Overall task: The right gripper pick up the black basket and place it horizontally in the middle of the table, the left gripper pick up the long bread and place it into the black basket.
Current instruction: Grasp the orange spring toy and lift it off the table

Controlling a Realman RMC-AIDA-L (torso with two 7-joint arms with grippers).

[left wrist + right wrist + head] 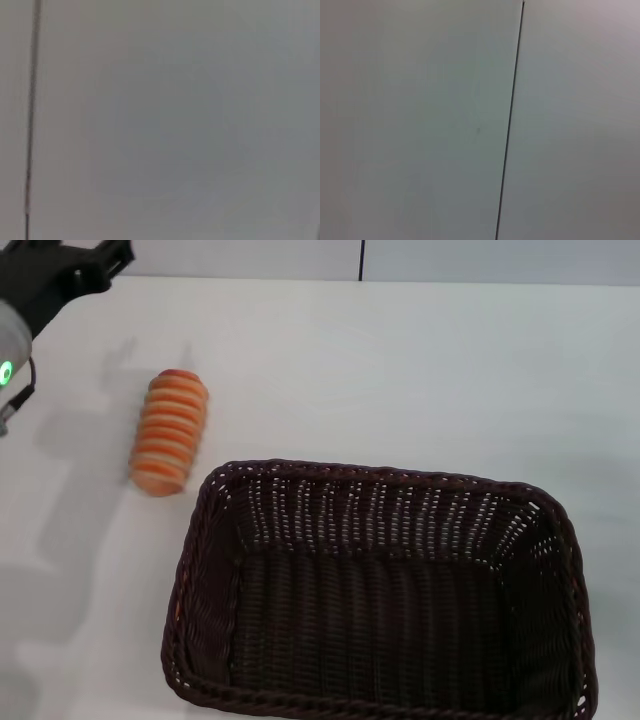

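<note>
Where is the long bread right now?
In the head view, the long bread lies on the table, left of centre, just beyond the black basket's far-left corner, not inside it.

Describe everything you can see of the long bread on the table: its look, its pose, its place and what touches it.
The long bread is an elongated orange-tan loaf with paler cream ridges running across it and rounded ends. It looks whole. It lies flat on the white table, its length running roughly away from the robot with a slight tilt. It sits on the robot's left, just beyond the far-left corner of the black basket, outside it and not touching it. Nothing holds it; only the table touches it.
</note>
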